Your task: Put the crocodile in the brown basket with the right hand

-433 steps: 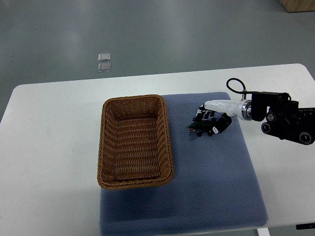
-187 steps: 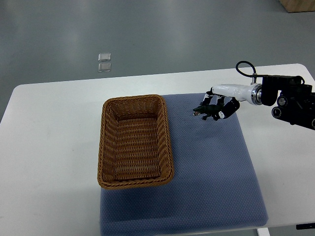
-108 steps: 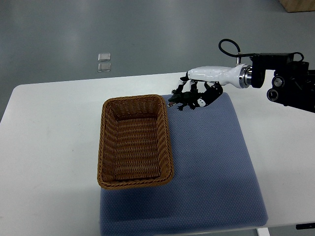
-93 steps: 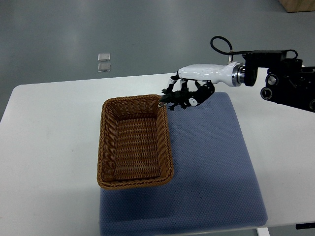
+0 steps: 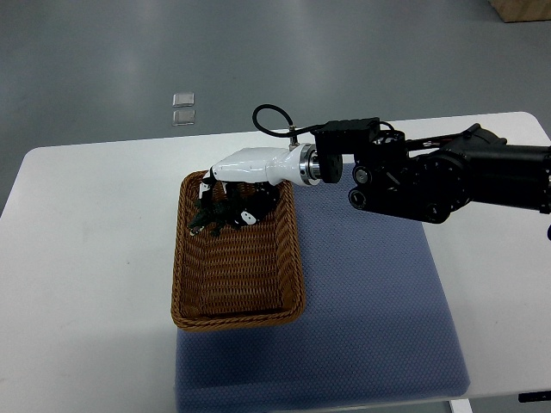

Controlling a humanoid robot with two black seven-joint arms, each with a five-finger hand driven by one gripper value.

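The robot's right hand [image 5: 244, 177], a white-shelled hand with black fingers [image 5: 250, 214], reaches in from the right on its bulky black arm [image 5: 430, 176] and hangs over the far end of the brown woven wicker basket [image 5: 294, 258]. Its fingers are curled downward around the small dark green toy crocodile [image 5: 212, 218], so the hand is closed on the toy and not spread. The crocodile sits directly under the palm and slightly toward the basket's left wall, inside the line of the rim as seen from above. From this steep view it is hard to say whether the toy already touches the basket floor or hangs just above it; it looks lifted a little clear. Its long axis appears to run roughly across the basket's short width, tilted a little, with 1 end pointing toward the left wall and the other tucked beneath the fingers. That matters for the release: the basket's long side runs across the line of the arm, so there is plenty of free floor nearer the camera, while the far wall and left wall are close to the toy. In my judgement the carrying is nearly done and what remains is to open the fingers. The basket stands on a blue textured mat [image 5: 370, 301] laid over the white surface [image 5: 86, 258]. Only 1 arm shows; the left is out of view.
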